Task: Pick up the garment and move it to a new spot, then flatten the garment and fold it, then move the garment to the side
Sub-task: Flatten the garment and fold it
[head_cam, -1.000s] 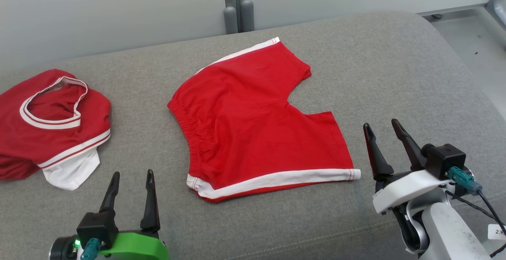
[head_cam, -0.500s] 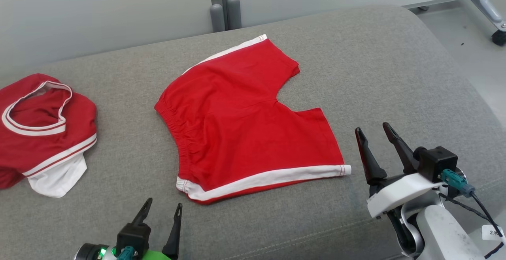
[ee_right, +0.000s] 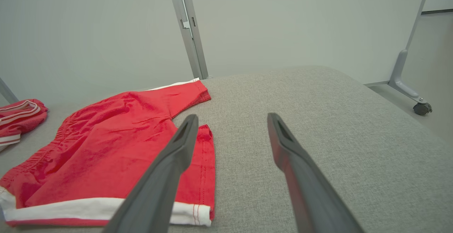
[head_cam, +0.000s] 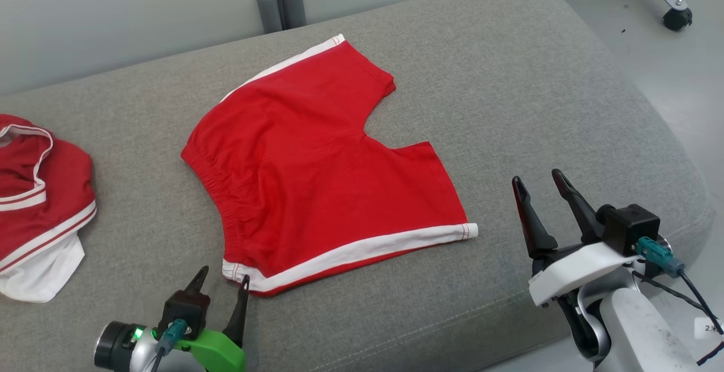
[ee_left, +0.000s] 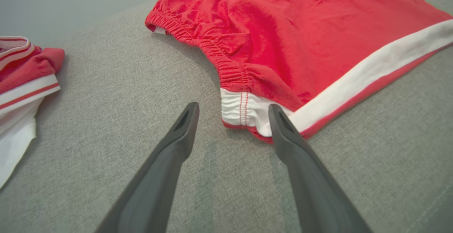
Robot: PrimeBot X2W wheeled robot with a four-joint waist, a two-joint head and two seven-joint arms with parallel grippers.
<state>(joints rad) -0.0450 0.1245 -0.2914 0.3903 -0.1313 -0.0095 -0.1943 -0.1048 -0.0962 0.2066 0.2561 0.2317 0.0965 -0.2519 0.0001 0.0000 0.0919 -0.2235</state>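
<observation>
While the garment (head_cam: 317,163) lay flat and unfolded on the grey cushion (head_cam: 537,78), the left jaws stood apart at its waistband corner (ee_left: 240,109); the right jaws gaped empty beside the hem (head_cam: 469,229); folding and the shift aside seemingly remained.

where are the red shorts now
Head view centre: the red shorts lie flat on the grey cushion, near waistband corner by the left gripper.

The left gripper (head_cam: 224,275) closed in on the red shorts (head_cam: 317,157) until their white waistband corner (ee_left: 240,111) lay just ahead, between its spread fingertips. The head camera turned, sliding the whole scene leftward.
</observation>
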